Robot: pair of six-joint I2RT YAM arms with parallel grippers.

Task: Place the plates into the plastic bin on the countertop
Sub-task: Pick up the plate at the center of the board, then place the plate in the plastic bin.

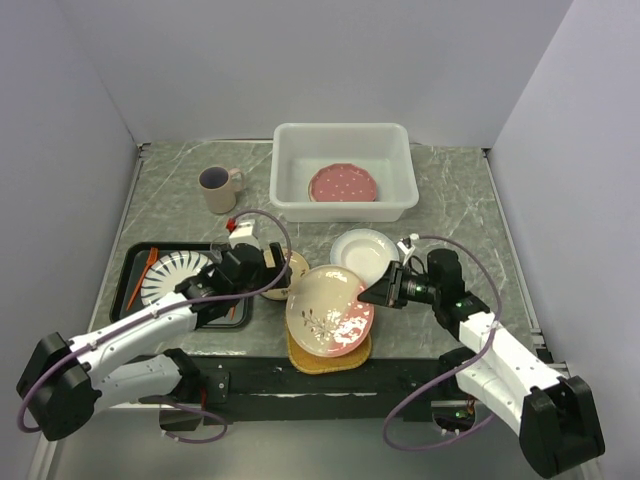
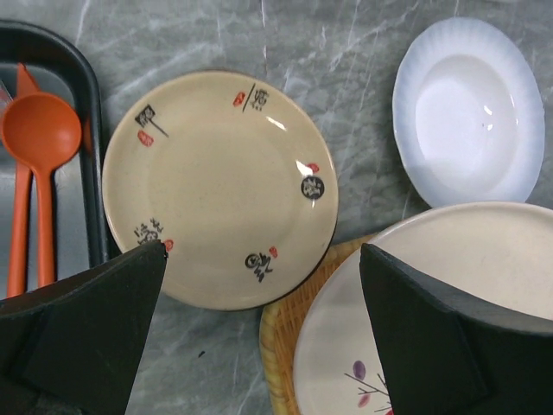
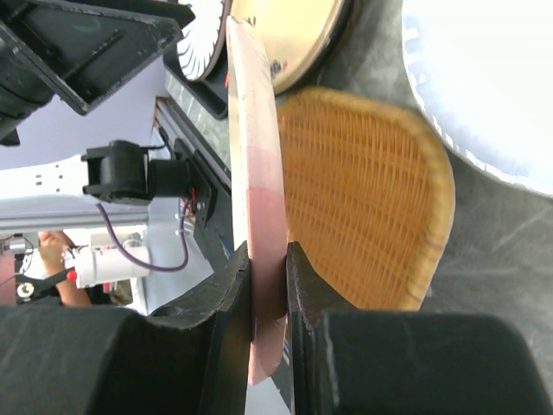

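Observation:
My right gripper (image 1: pixel 374 292) is shut on the pink rim of a cream-and-pink plate (image 1: pixel 328 310), which is seen edge-on in the right wrist view (image 3: pixel 255 130) with the jaws clamped on either face. It tilts over an orange woven squarish plate (image 1: pixel 330 360) (image 3: pixel 363 207). A plain white plate (image 1: pixel 364 252) lies just behind. My left gripper (image 2: pixel 262 255) hangs open over a small tan plate (image 2: pixel 220 186), touching nothing. The plastic bin (image 1: pixel 290 135) stands at the back of the countertop (image 1: pixel 450 200) with a pink dotted plate (image 1: pixel 342 183) inside.
A black tray (image 1: pixel 132 262) at the left holds a white ribbed plate (image 1: pixel 170 275) and an orange spoon (image 2: pixel 39 130). A tan mug (image 1: pixel 219 188) stands left of the bin. Grey walls close in the left, right and back sides.

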